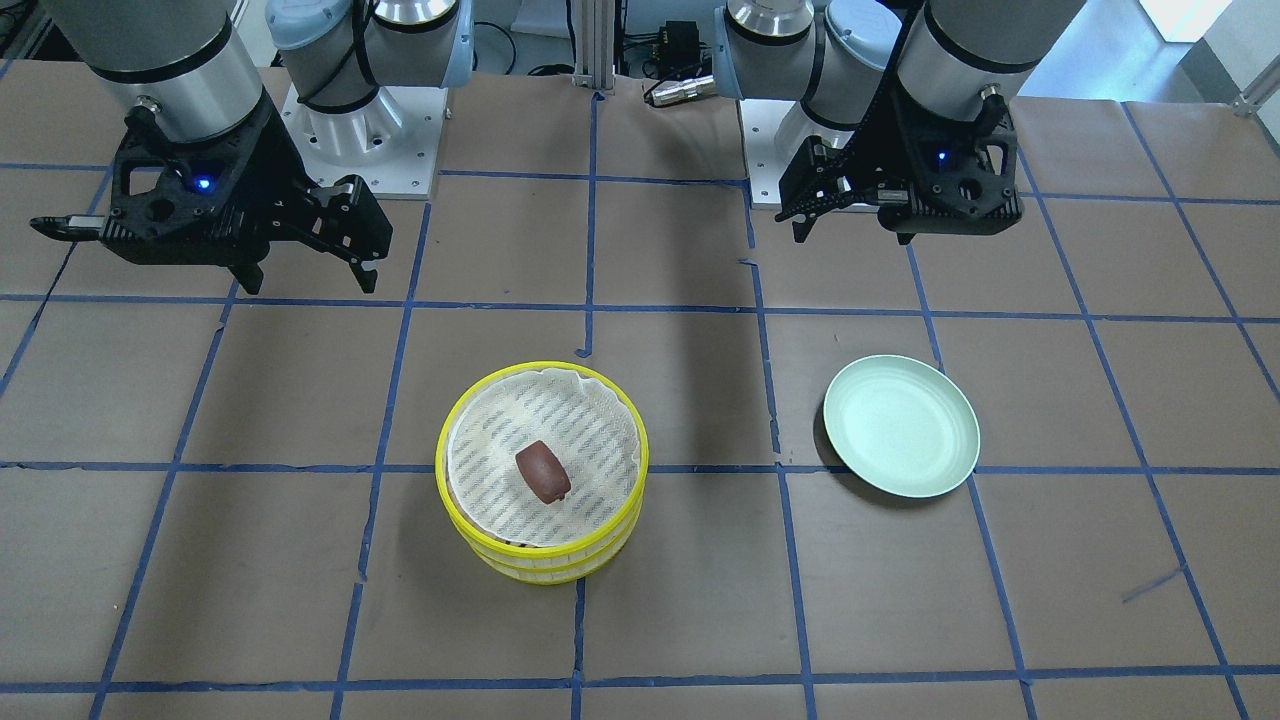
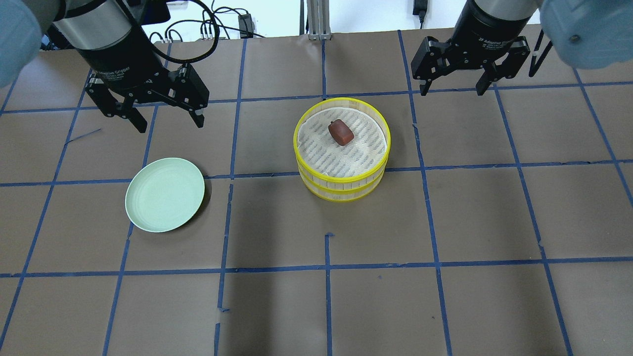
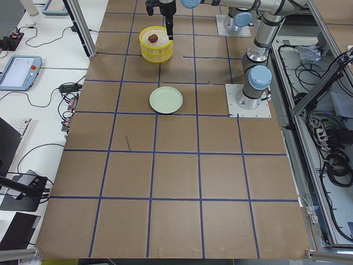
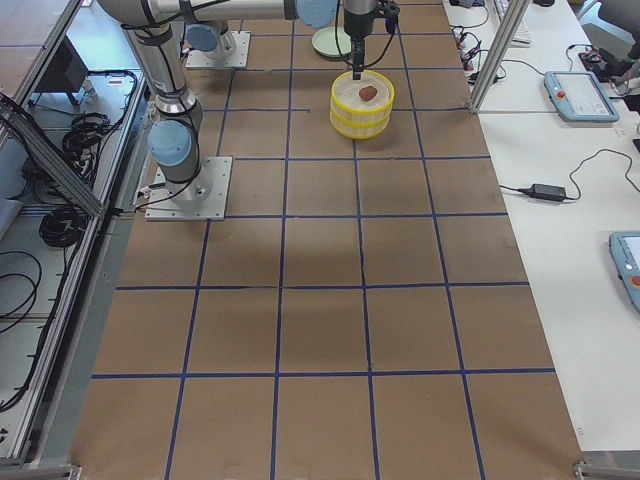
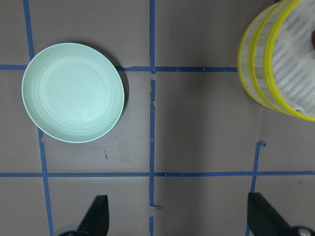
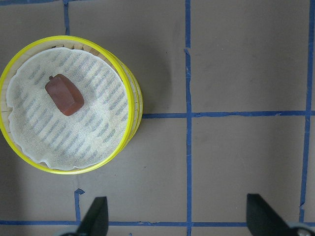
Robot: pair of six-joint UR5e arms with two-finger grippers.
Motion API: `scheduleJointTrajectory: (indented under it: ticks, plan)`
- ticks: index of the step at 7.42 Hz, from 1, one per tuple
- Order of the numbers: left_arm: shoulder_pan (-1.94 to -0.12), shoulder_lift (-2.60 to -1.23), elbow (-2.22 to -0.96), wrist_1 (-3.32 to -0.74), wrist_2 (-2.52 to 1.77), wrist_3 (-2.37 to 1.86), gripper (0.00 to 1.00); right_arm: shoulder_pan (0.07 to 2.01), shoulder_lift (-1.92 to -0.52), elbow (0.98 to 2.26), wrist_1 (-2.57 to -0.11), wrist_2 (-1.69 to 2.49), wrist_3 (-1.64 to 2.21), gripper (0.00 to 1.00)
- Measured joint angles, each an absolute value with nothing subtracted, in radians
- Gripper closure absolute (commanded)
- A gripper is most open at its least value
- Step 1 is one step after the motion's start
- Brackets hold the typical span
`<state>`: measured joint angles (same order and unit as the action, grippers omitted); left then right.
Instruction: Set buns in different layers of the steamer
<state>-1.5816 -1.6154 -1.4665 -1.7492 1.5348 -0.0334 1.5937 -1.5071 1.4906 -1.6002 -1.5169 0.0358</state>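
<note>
Your brown papered table [image 2: 445,296], gridded in blue tape, carried the whole scene. Above it both arms hung clear of everything.

The left gripper [image 2: 170,126] was spread wide with nothing between its jaws. The right gripper [image 2: 453,91] was likewise parted and empty.

Between the two stood the layers of steamer [image 2: 341,192], stacked one on the other and touching nothing else. They sat noticeably nearer your right jaws than your left. From the right wrist camera the stack lay ahead of the fingertips [image 6: 96,219] and off to their left, not under them.

The pale green plate [image 2: 164,194] lay just ahead of your left jaws, bare, well apart from the stack.

The dark bun [image 2: 340,132] rested on the cloth liner of the upper layer, a little off centre on the side away from your right jaws. Its long axis ran slantwise to the line between the right fingers, neither square to it nor along it.

No white bun showed in any view. Whether it sat in the lower layer, under the upper one, you could not tell.

Any further reach for the stack looked like the right arm's job, being the closer one. It would first have to shift leftward over the rim.
</note>
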Motion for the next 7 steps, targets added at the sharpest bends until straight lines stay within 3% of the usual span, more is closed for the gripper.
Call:
scheduleJointTrajectory:
  ticks: [7]
  plan:
    - [-1.583, -1.634, -1.479, -1.736, 1.532, -0.033, 0.00, 1.594, -1.508, 1.492, -1.595, -1.522, 0.024, 0.00]
